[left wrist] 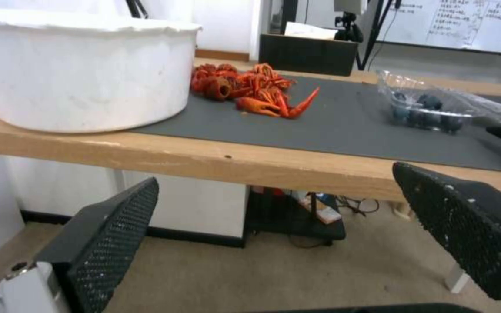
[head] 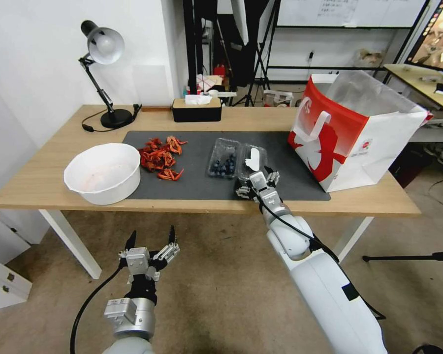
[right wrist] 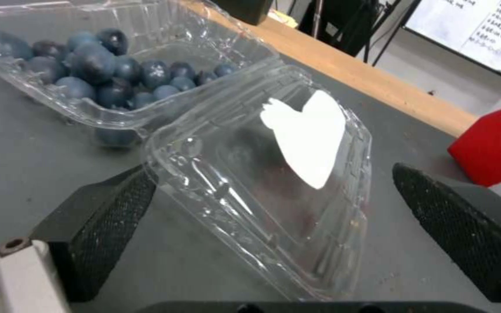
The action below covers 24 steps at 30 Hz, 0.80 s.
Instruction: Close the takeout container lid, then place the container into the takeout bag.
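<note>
Bench: wooden bench (head: 44, 182) with a dark mat (head: 202, 187) across its middle, a white wall behind on the left and racks and a whiteboard farther back.
Left tool: left tool (head: 150, 242) hangs in front of the bench's near edge, over the floor, fingers spread wide, holding nothing; in the left wrist view it looks across at the bench edge.
Right tool: right tool (head: 256, 182) is at the mat's near edge, just at the lid's near end, fingers (right wrist: 105, 226) wide apart on either side of the lid, not clearly pressing it.
Lid: lid (right wrist: 274, 174) lies open and flat on the mat, white sticker (right wrist: 311, 134) showing, hinged to the right side of the tray.
Container: container (head: 224, 158) sits open at the mat's centre, blueberries (right wrist: 100, 65) in the tray.
Crayfish: red crayfish pile (head: 160, 157) on the mat, left of the container.
Bowl: white bowl (head: 103, 172) at the bench's left, on the mat's edge.
Bag: bag (head: 349, 132) stands upright and open at the bench's right end, apart from the container.
Far edge: black tissue box (head: 197, 110) and a desk lamp (head: 106, 73).
</note>
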Available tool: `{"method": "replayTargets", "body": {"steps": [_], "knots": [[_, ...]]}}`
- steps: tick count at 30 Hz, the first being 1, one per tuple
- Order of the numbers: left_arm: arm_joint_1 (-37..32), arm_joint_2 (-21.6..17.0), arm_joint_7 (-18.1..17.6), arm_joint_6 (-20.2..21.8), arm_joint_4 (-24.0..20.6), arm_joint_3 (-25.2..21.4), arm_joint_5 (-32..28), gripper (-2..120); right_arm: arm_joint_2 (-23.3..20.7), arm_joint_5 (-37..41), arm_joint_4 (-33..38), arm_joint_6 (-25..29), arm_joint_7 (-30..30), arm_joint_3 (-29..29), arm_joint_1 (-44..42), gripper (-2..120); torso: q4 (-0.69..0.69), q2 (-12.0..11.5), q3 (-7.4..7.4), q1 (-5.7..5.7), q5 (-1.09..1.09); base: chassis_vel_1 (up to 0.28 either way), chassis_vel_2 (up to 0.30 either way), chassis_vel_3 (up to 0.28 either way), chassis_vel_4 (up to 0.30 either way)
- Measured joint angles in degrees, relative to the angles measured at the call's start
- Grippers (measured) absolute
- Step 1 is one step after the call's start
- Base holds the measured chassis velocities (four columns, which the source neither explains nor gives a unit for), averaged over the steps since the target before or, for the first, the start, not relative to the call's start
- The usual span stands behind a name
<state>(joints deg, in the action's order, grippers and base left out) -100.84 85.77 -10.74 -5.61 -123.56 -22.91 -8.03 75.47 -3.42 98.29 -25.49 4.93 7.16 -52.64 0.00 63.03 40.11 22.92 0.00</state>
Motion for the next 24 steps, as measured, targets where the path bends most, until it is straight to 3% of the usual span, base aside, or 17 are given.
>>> {"method": "replayTargets", "body": {"steps": [24], "knots": [[0.2, 0.3, -0.2, -0.5, 1.1, 0.3, 0.2, 100, -0.8, 3.0, -1.2, -0.5, 0.4, 1.9, 1.9, 100, 0.0, 0.0, 0.0, 0.0, 0.0, 0.0, 0.0, 0.0, 0.0]]}}
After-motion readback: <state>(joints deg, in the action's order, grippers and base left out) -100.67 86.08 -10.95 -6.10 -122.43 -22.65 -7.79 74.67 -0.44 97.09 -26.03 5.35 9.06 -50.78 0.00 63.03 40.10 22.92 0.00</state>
